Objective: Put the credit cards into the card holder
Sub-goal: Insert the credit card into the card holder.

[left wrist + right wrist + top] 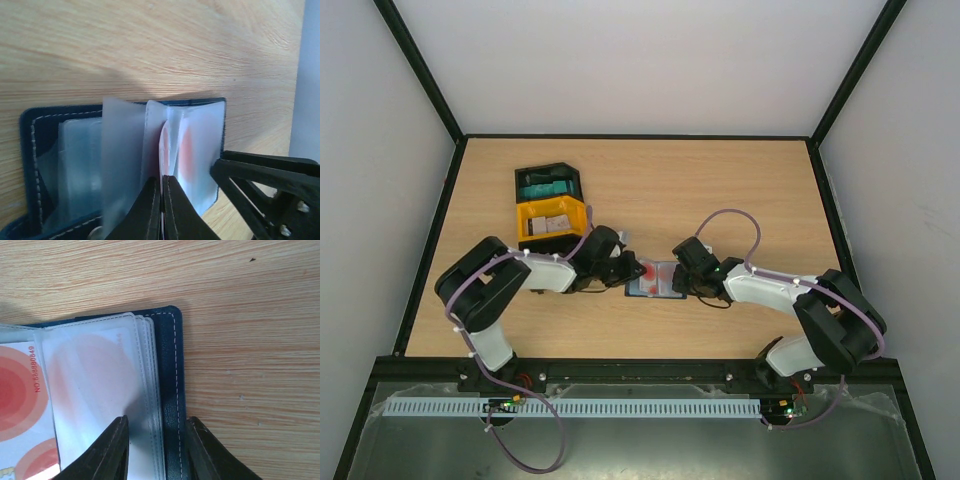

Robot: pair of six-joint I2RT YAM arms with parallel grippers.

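The navy card holder [655,281] lies open on the table between both arms, its clear sleeves fanned up [122,145]. My left gripper [162,182] is shut on the thin edge of a red-and-white credit card [164,150] that stands among the sleeves. A red-and-white card [20,400] also shows through a sleeve at the left of the right wrist view. My right gripper [157,422] is closed on the holder's right edge, one finger on the sleeves, the other against the stitched cover [172,365]. In the overhead view, the left gripper [632,270] and right gripper [682,275] meet at the holder.
A yellow tray [530,215] holding whitish cards sits behind the left arm, with a black tray [548,183] just beyond it. Dark frame rails border the table. The right arm's fingers [260,170] reach in close beside the left gripper.
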